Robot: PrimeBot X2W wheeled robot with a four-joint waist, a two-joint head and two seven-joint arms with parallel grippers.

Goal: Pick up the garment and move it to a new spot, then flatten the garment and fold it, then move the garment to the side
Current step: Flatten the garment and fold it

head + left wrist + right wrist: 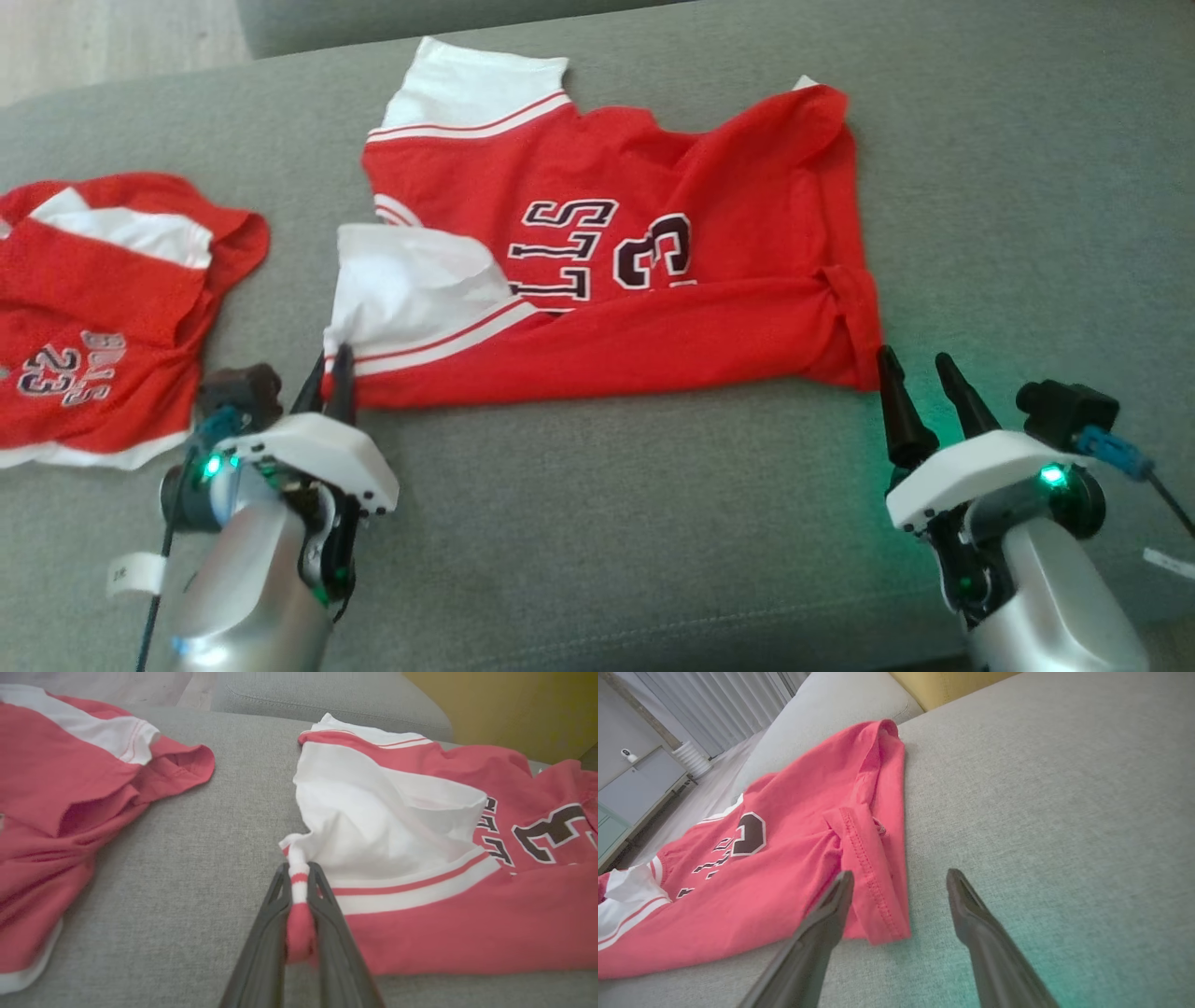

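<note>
So, the red shirt (653, 308) lies spread on the grey couch (653, 523), long axis running L–R across the robot's front, near edge folded over. Left claw (298, 868) is clamped tight on the shirt's near-left corner, w/ a bunched red-and-white striped cuff (299, 882) pinched btwn the fingers. Right claw (900, 873) sits right at the shirt's near-right corner, fingers parted wide, nothing held. The stitched hem corner (887, 928) lies in the gap, closer to one finger; can't tell if it touches. Right arm is nearest that corner, so next move is prob. closing on it. Fabric looks thin, soft, floppy and creased, w/ a white sleeve panel and black letters edged white. Couch weave is coarse. A 2nd red shirt (103, 308) lies crumpled well left of the shirt.
</note>
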